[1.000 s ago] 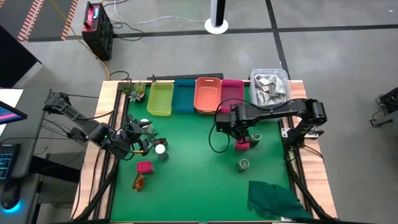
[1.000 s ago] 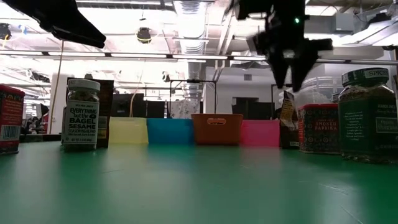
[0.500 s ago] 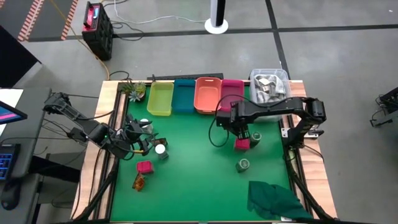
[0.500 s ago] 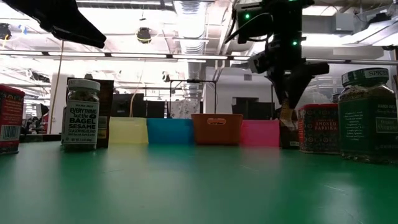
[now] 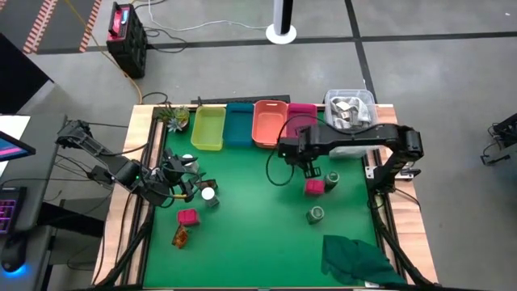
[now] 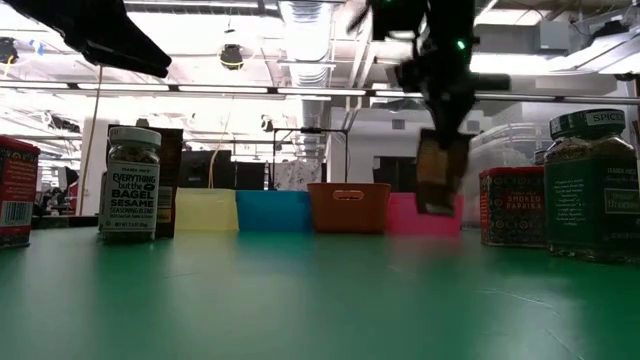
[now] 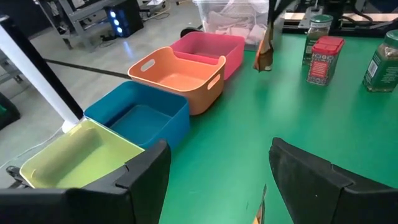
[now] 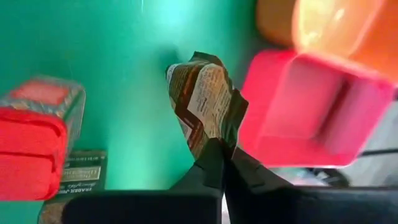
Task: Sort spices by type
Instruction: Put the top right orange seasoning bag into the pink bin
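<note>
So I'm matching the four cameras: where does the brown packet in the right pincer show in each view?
High view: hidden under the right pincer, beside the pink bin.
Low view: brown packet hanging before the pink bin.
Left wrist view: packet lifted beside the pink bin.
Right wrist view: packet centre, pinched.
Shared landmark: pink bin.

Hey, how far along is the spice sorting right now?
Barely started: the yellow, blue and orange bins look empty. In hand: the right gripper is shut on a brown packet, lifted near the pink bin. Left: red tin, green jars, and the items by the idle left gripper.
</note>
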Robot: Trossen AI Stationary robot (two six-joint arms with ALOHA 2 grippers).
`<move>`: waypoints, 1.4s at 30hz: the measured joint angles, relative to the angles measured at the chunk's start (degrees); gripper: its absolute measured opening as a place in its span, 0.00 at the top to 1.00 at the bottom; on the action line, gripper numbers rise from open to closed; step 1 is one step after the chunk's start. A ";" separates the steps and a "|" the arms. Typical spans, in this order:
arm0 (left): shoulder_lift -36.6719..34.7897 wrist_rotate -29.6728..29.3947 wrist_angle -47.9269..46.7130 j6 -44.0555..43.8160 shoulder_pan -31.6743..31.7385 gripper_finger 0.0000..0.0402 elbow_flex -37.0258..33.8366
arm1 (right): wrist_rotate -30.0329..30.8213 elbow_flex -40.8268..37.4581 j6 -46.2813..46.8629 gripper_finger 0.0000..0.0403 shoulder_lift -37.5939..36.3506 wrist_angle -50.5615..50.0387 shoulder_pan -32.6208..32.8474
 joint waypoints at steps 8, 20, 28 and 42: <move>0.00 -0.08 1.10 0.13 0.02 0.36 0.00 | 1.86 11.58 -5.44 0.97 -0.09 -1.57 -5.70; -0.02 -0.23 2.36 0.87 0.02 0.36 0.00 | 4.56 12.59 -8.03 0.96 2.72 3.60 -18.34; 0.00 -0.85 2.55 0.68 0.02 0.36 -0.12 | 4.55 12.55 -9.58 0.96 10.19 3.23 -22.04; 0.02 -0.74 2.56 -1.95 0.02 0.36 -1.55 | 4.10 12.55 -7.13 0.68 14.95 3.97 -26.08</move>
